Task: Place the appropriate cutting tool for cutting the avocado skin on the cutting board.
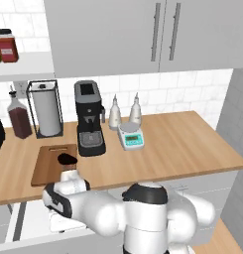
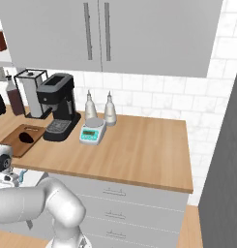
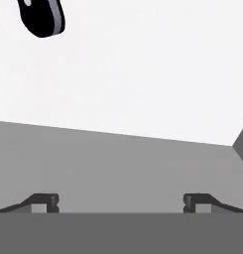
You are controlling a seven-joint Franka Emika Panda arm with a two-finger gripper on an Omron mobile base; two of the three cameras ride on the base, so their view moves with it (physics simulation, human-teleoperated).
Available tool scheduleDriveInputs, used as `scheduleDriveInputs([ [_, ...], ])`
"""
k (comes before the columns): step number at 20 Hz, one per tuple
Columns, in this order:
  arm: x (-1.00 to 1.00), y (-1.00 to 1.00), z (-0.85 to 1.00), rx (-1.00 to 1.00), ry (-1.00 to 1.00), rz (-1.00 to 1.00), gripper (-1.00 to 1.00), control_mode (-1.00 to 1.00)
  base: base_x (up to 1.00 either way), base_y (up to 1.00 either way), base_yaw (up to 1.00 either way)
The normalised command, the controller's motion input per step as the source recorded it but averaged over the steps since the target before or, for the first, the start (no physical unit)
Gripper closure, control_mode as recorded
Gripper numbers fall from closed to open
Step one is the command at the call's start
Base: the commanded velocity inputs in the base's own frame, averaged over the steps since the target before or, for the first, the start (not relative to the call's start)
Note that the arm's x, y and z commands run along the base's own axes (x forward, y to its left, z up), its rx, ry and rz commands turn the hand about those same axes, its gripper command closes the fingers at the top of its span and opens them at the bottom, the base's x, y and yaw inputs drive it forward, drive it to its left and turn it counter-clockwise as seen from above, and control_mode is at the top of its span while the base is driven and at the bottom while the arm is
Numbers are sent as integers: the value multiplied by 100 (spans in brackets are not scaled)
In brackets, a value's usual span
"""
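Setting: rendered domestic kitchen. Evidence: long light-wood countertop (image 1: 182, 144) over grey drawers (image 2: 115, 203); grey wall cabinets with bar handles (image 1: 143, 34) at 12 o'clock; white tiled backsplash (image 1: 167, 92); black coffee machine (image 1: 89, 118); small digital scale (image 1: 131, 136); upright paper-towel holder (image 1: 45, 109) at 10 o'clock.

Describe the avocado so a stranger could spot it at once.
Start at the black coffee machine on the wooden counter. Just left of it lies a brown cutting board. The avocado sits on the board's near-machine side: small, almost black, rounded, the board's sole item.
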Motion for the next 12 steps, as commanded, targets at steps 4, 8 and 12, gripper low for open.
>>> scheduleDriveInputs([
  [4,-83,0,-11,0,13,-1,-100,-100,0,0,0],
  [8,-100,-1,2,2,10,-3,-100,-100,0,0,0],
  [12,-100,0,11,1,9,-4,-100,-100,0,0,0],
])
